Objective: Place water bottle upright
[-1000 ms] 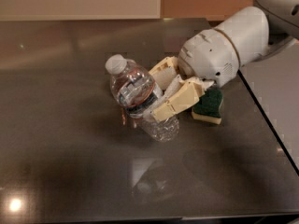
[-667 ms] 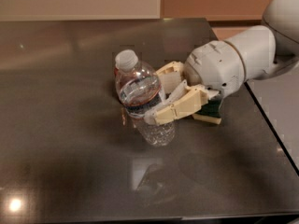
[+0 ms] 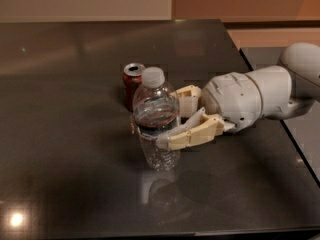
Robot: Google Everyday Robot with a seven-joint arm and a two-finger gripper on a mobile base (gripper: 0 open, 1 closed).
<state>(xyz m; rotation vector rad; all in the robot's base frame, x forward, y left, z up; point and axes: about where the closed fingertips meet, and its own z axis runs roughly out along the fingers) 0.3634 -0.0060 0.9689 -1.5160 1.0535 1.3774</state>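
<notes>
Dark glossy tabletop (image 3: 60, 144) fills frame, bright glint in lower left corner. Left of centre, upright red soda can (image 3: 132, 85), just behind and left of water bottle (image 3: 156, 115). Bottle at frame centre, held upright, base just above tabletop, white cap on top (label band round its middle). From right, gripper (image 3: 171, 118) reaches in low, jaws pinching bottle, one across its front, other behind. White arm (image 3: 250, 96) runs off to right edge.
</notes>
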